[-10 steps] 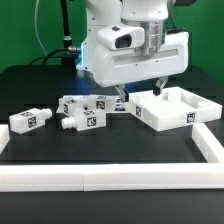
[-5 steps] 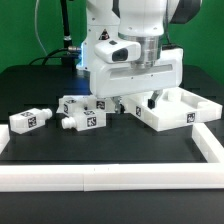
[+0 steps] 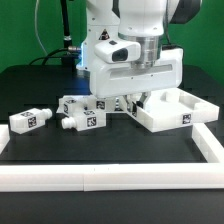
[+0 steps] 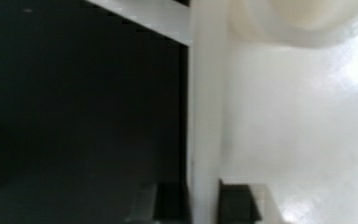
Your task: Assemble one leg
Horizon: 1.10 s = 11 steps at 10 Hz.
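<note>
the black fingers (image 4: 167,203) clamp the raised rim of the big flat white square panel (image 3: 160,118). short white plastic square-section legs (image 3: 85,122) lie loose on the black table (image 3: 40,85), toward the exterior view's left. they are probably light, stiff and slick, so grip the flat sides mid-length.
</note>
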Tool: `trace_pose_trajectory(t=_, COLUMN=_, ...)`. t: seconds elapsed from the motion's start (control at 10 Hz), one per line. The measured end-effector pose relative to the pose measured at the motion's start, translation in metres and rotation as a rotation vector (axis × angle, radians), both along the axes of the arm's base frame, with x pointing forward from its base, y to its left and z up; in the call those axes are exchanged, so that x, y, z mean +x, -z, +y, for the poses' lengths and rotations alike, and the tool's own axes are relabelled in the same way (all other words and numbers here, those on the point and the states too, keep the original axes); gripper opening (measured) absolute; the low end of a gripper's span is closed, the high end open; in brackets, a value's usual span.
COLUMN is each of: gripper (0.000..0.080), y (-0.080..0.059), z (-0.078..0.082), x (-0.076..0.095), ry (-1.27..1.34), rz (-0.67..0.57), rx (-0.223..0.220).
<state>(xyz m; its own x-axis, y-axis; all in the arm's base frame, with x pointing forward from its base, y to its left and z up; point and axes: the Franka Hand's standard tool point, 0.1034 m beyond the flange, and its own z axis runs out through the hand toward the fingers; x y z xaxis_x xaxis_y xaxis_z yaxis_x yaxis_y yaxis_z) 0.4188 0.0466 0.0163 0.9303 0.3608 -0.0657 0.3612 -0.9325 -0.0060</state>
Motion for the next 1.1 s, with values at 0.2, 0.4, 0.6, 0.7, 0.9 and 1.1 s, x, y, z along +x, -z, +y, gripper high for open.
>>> trace_pose_trajectory(t=0.2, gripper=0.0051, y=-0.002, z=-0.003, x=-0.001, ry=0.012, rz=0.014, rx=0.004)
trace_pose_trajectory(t=0.4, gripper=0.0051, y=-0.028, z=-0.015, x=0.0, ry=0.098, rz=0.083, rx=0.03)
trace_pose_trajectory(t=0.6, gripper=0.0051, y=-0.058, z=-0.006, x=0.007, ry=0.213, rz=0.143, rx=0.048)
trace_pose_trajectory(t=0.7, gripper=0.0051, y=-0.064, z=-0.011, x=0.013, ry=0.249, rz=0.15, rx=0.052)
trace_pose_trajectory(t=0.9, gripper=0.0051, y=-0.069, z=-0.023, x=0.025, ry=0.306, rz=0.144, rx=0.049)
trace_pose_trajectory(t=1.1, gripper=0.0051, y=-0.067, z=-0.025, x=0.027, ry=0.291, rz=0.133, rx=0.048)
